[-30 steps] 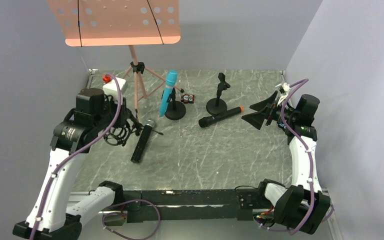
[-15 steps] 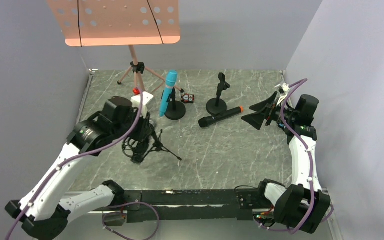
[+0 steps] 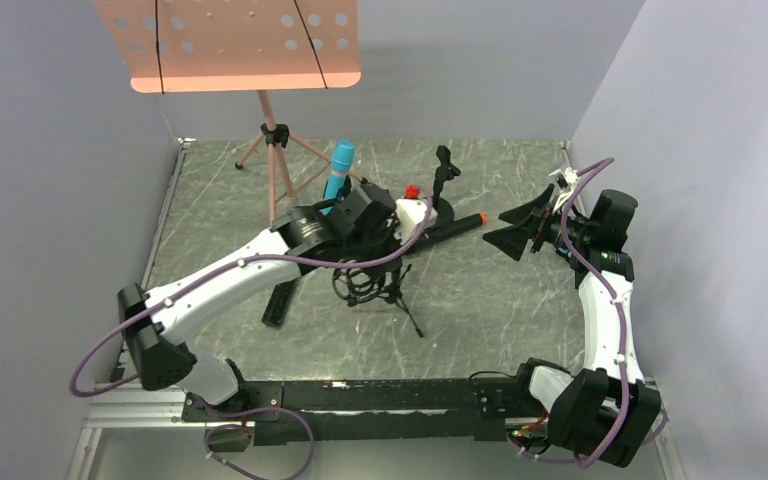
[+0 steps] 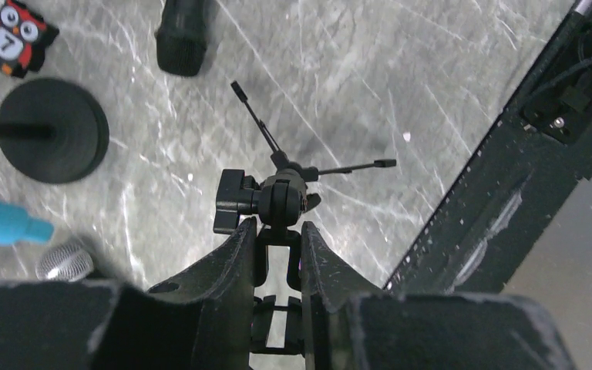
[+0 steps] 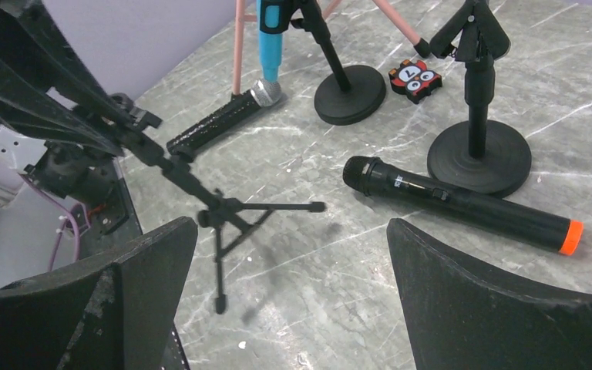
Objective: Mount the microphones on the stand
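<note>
My left gripper (image 3: 365,262) is shut on a small black tripod stand (image 3: 392,296) and holds it tilted above the middle of the table; in the left wrist view the fingers (image 4: 235,258) clamp the stand's neck (image 4: 277,196). The blue microphone (image 3: 338,172) stands clipped in a round-base stand (image 5: 349,94). The black microphone with the orange end (image 5: 462,204) lies flat beside a second, empty round-base stand (image 5: 478,146). The black microphone with the silver mesh head (image 5: 223,119) lies flat left of the tripod. My right gripper (image 3: 520,225) is open and empty at the right.
A pink music stand (image 3: 230,40) on thin legs stands at the back left. A small owl tile (image 5: 420,77) lies between the two round bases. The black frame rail (image 4: 501,177) runs along the near table edge.
My left arm has swung from the left side to the table's middle, carrying the tripod stand with it. The right arm has not moved.
</note>
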Robot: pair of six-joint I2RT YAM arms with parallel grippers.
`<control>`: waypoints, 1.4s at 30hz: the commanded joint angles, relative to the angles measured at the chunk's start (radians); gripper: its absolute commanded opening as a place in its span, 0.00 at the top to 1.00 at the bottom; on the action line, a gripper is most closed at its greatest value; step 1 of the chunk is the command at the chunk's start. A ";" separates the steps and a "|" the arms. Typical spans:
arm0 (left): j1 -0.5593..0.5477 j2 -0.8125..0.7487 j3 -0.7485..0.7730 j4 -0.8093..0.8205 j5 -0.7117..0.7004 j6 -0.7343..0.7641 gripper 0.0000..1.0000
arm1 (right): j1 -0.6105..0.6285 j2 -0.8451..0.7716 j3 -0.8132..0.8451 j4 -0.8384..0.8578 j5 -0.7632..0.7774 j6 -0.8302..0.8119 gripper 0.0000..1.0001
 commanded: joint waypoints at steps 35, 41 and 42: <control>0.283 -0.687 -0.704 0.413 -0.167 -0.280 0.01 | 0.002 0.009 0.025 0.000 0.012 -0.052 0.00; 0.418 -0.677 -0.815 0.314 -0.226 -0.361 0.01 | 0.002 0.011 0.022 0.001 0.018 -0.054 0.00; 0.433 -0.654 -0.825 0.316 -0.236 -0.363 0.01 | 0.002 0.014 0.022 0.001 0.019 -0.055 0.00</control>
